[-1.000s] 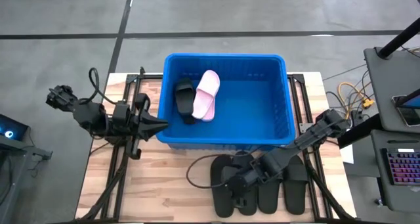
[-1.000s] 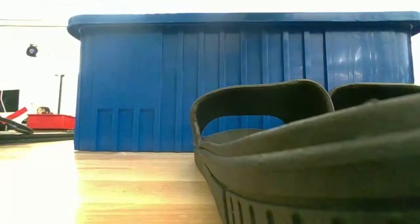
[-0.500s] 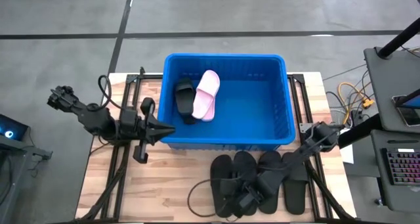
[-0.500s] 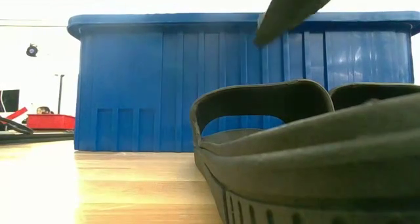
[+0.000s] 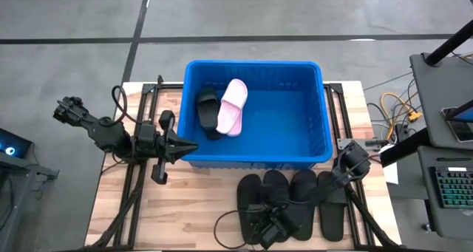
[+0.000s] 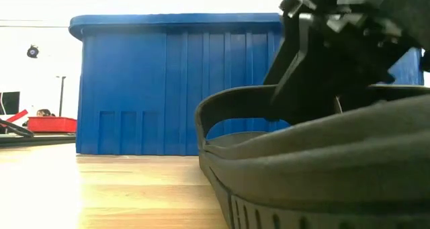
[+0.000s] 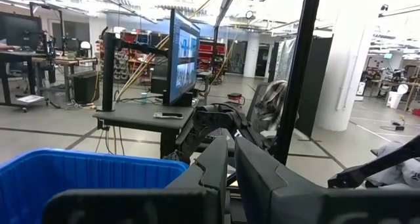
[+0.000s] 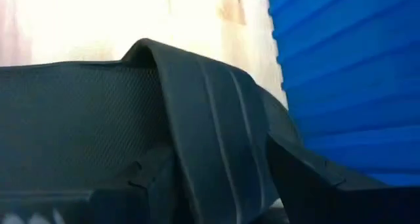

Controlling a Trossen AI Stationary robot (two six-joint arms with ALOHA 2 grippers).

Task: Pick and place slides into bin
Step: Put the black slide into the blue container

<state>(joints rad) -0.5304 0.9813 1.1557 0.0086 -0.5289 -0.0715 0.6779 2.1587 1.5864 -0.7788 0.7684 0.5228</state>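
The blue bin (image 5: 251,63) stands at the table's middle and far side. In it lie one black slide (image 5: 208,111) and two pink slides (image 5: 232,106). Several black slides (image 5: 331,208) lie side by side on the wood in front of the bin. My right gripper (image 5: 270,226) is low over the leftmost of them (image 5: 249,196), whose strap (image 8: 197,145) fills the right wrist view. In the low view the right gripper (image 6: 336,41) stands just behind the near slide's strap (image 6: 269,98). My left gripper (image 5: 191,145) is shut and empty beside the bin's near left corner.
The bin's near wall (image 6: 168,88) rises just behind the slides on the table. Bare wood lies at the near left of the table (image 5: 170,215). Cables and a desk with a keyboard (image 5: 451,185) stand off the table's right edge.
My right gripper has gone toward the table's near edge and down, from beside the bin's near wall to low over the leftmost black slides, and has come into the low view from above. My left gripper has edged toward the bin.
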